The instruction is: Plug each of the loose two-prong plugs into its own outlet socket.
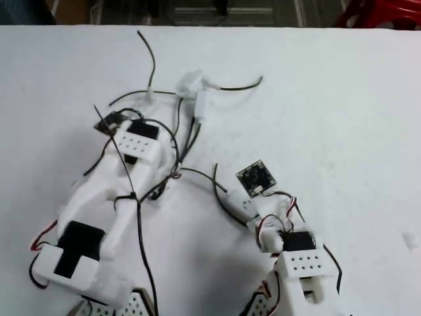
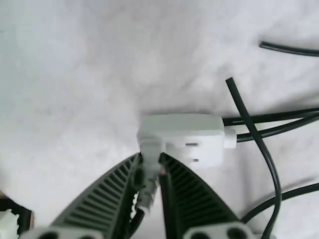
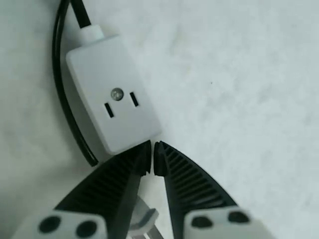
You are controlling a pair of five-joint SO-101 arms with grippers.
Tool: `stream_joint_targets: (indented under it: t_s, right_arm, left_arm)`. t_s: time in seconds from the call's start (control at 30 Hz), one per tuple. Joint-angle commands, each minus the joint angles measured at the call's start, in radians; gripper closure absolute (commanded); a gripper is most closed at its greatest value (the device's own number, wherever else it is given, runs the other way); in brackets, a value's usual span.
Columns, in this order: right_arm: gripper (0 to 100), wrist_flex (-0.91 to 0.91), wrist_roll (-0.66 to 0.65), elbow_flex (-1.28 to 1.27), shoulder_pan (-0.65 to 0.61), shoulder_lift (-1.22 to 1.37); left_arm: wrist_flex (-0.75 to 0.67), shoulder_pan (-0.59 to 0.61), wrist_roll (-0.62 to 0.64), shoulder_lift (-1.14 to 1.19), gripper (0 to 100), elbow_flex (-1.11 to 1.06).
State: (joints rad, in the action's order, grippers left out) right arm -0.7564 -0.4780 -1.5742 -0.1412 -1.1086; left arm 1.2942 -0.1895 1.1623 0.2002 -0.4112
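My left gripper [image 2: 149, 167] is shut on a small white plug [image 2: 148, 149]. The plug's head rests against one end of a white socket block [image 2: 182, 133], beside that block's two slots. Black cables [image 2: 269, 119] leave the block's other end. My right gripper [image 3: 152, 158] is shut, its tips at the edge of a second white socket block [image 3: 112, 92] with two slots and a round screw head. A white piece [image 3: 142, 219] lies low between the right fingers; whether it is held I cannot tell. In the high view a socket block [image 1: 200, 102] and a white plug [image 1: 189, 82] lie mid-table.
Loose black cables [image 1: 148, 59] curl over the white table [image 1: 342, 99] around both arms. The left arm [image 1: 135, 148] stretches in from the front left. The right arm [image 1: 299, 260] sits at the front right. The table's right half is open.
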Motion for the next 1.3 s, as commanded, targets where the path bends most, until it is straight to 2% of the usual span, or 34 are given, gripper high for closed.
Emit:
stream_joint_targets:
  t_s: [0.0, 0.57, 0.83, 1.13, 1.27]
  right_arm:
    - [96.7, 0.019, -0.002, 0.005, -0.007, -0.015]
    - [96.7, 0.019, -0.002, 0.005, -0.008, -0.015]
    - [96.7, 0.019, -0.002, 0.005, -0.008, -0.015]
    - [96.7, 0.019, -0.002, 0.005, -0.008, -0.015]
    - [96.7, 0.019, -0.002, 0.005, -0.008, -0.015]
  left_arm:
    - [-0.018, -0.01, -0.012, 0.004, 98, -0.046]
    - [-0.02, -0.004, -0.017, 0.004, 97, -0.046]
    - [-0.02, -0.013, -0.009, 0.004, 78, -0.044]
    - [-0.157, -0.004, -0.011, -0.001, 77, -0.084]
    - [-0.16, -0.004, -0.011, -0.005, 77, -0.089]
